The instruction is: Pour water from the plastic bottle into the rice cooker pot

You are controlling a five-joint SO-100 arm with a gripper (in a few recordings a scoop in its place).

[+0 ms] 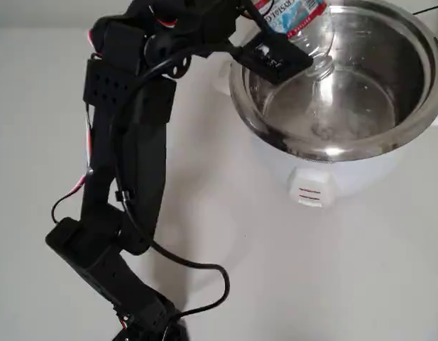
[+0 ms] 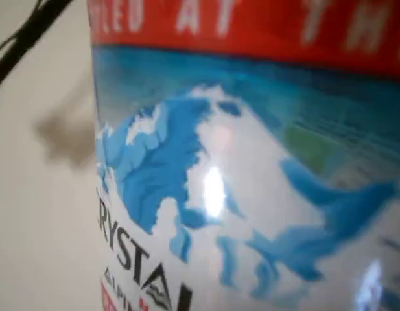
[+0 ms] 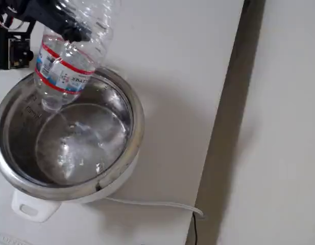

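Observation:
The plastic bottle point(image 1: 312, 34) hangs tilted, mouth down, over the rice cooker pot point(image 1: 433, 96), its open neck inside the rim. In the fixed view the bottle point(image 3: 64, 71) points down into the pot point(image 3: 137, 122) near its back left wall. My black gripper point(image 1: 260, 13) is shut on the bottle's body above the label; it also shows at the top left of the fixed view as the gripper point(image 3: 65, 28). The bottle's red, white and blue label point(image 2: 251, 162) sits close in the wrist view. Water glints at the pot's bottom point(image 3: 75, 145).
The white cooker body point(image 1: 325, 174) has a front tab handle point(image 3: 29, 206). A white power cord point(image 3: 157, 204) runs to the table's right edge point(image 3: 218, 153). The black arm point(image 1: 126, 177) and its cable point(image 1: 211, 280) stretch along the left side in the overhead view.

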